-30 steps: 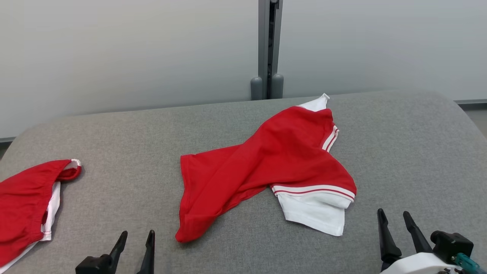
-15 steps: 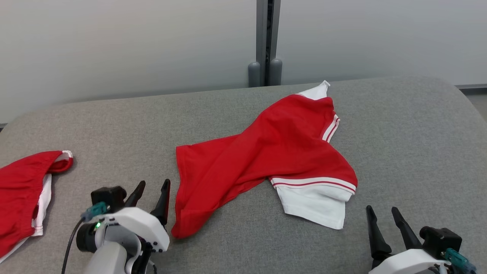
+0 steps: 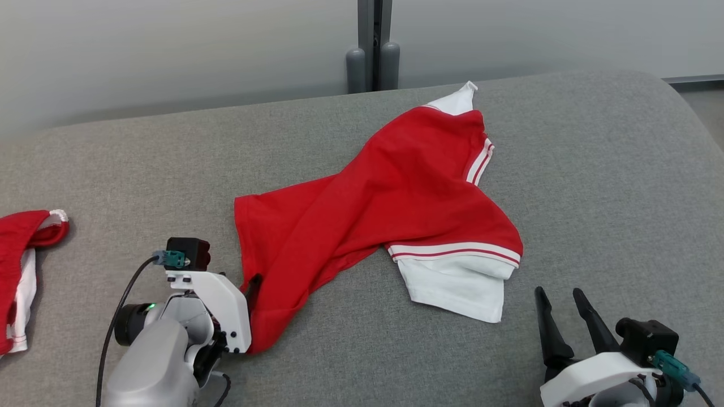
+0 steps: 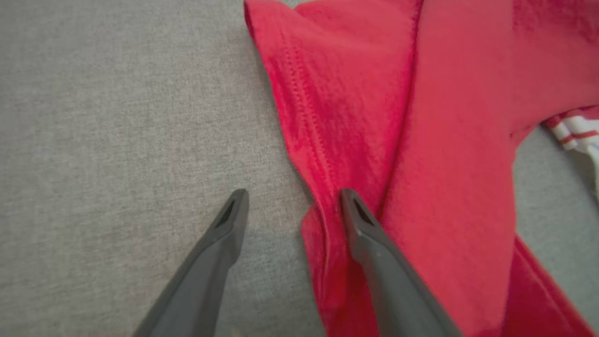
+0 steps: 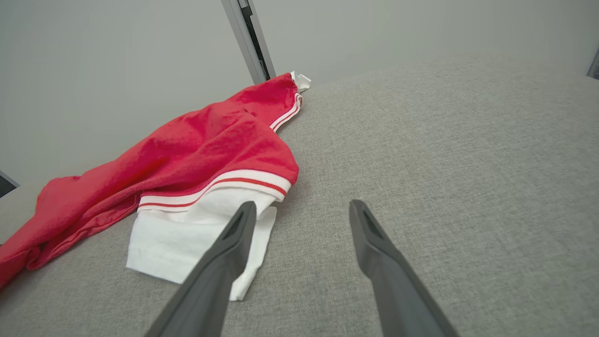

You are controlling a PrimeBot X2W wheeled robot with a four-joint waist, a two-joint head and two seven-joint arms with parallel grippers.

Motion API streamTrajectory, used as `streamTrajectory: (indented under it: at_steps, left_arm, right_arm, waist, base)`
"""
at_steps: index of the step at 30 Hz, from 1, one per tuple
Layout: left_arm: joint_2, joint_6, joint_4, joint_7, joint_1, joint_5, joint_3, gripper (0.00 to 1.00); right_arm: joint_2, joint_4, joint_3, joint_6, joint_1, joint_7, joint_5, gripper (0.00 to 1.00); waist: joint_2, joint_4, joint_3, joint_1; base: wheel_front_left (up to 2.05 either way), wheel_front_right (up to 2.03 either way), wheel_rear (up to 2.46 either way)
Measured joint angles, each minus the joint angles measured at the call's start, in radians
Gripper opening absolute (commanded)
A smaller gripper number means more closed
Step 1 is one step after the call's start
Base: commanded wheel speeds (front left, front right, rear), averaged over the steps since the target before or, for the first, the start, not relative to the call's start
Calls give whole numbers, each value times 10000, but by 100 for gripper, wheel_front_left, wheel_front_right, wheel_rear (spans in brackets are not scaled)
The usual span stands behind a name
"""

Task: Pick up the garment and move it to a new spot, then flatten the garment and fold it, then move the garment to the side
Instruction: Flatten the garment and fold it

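A pale wall (image 3: 169, 51) is running behind everything, with a grey post (image 3: 372, 45) standing at its middle. Below it a grey cloth-covered tabletop (image 3: 594, 169) is stretching across the head view. The garment (image 3: 396, 198) – a red shirt with white sleeves and red-and-white striped cuffs – is lying crumpled near the tabletop's middle, running from the far edge by the post down toward the robot's left. One white sleeve (image 3: 452, 288) is poking out flat at its near right side. A second red-and-white garment (image 3: 22, 254) is lying at the left edge, well apart from the first.

The left tool (image 4: 292, 196) is reaching down at the shirt's near left end with its fingers apart: one finger (image 4: 224, 234) is sitting over bare tabletop, the other over red cloth, and the stitched hem (image 4: 309, 131) is running between them. Nothing is clamped.

The right tool (image 3: 557, 294) is hanging at the lower right, fingers apart and empty, near the white sleeve but not touching it.
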Motion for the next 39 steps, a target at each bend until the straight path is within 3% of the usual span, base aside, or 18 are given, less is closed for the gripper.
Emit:
streamTrajectory:
  at_steps: [3, 4, 5, 6, 10, 13, 18, 22, 23, 24, 33, 39]
  left_arm:
    - [-31, 0, 167, 84, -194, 12, -284, 100]
    - [-52, 0, 209, 86, -255, 4, -366, 69]
    - [-67, 0, 207, 79, -285, -38, -464, 27]
    - [-90, 0, 184, 71, -292, -59, -616, 0]
    - [0, -10, -50, -343, -340, -228, -968, 0]
    - [430, 6, -157, -1030, -760, -161, -928, 0]
    - [943, 395, -435, -2236, -1646, 178, -811, 0]
    - [1160, 420, -278, -2763, -2015, 274, -782, 0]
    - [1200, 451, -123, -2846, -2012, 291, -802, 65]
    - [1233, 522, 25, -2961, -2004, 318, -786, 100]
    - [1227, 1179, 462, -4015, -532, -148, 4, 100]
    - [1154, 1620, -1918, -4038, 1529, 249, 913, 100]
  right_arm:
    - [2, -2, 35, 0, -109, 0, 35, 100]
    - [-2, 0, 35, 0, -113, 0, 36, 100]
    - [-2, 2, 44, 0, -115, 0, 46, 100]
    - [-2, 2, 46, 0, -120, 0, 48, 100]
    - [0, -6, -17, 0, -172, 0, 86, 100]
    - [-4, -12, -92, 0, -173, 0, 88, 100]
    - [2, -33, -115, 0, -183, 0, 117, 100]
    - [2, -33, 12, 0, -290, 0, 169, 100]
    - [2, -27, 56, 0, -309, 0, 207, 100]
    - [2, -29, 81, 0, -323, 0, 217, 100]
    - [0, -1097, -257, 0, -325, 2, -407, 100]
    - [-6, -1714, -523, 0, 21, 0, -1118, 100]
  waist:
    - [0, -60, 149, 0]
    - [0, -74, 191, 0]
    - [0, -87, 224, 0]
    - [0, -94, 251, 0]
    - [0, -61, 344, 0]
    - [0, 10, 391, 0]
    - [0, 112, 451, 1]
    - [0, 92, 513, 1]
    - [0, 67, 525, 0]
    - [0, 33, 531, 0]
    - [0, -159, 157, 0]
    - [0, 0, -335, 0]
  base:
    - [0, 0, 0]
    - [0, 0, 0]
    - [0, 0, 0]
    - [0, 0, 0]
    - [0, 0, 0]
    - [0, 0, 0]
    - [0, 0, 0]
    - [0, 0, 0]
    - [0, 0, 0]
    - [0, 0, 0]
    - [0, 0, 0]
    - [0, 0, 0]
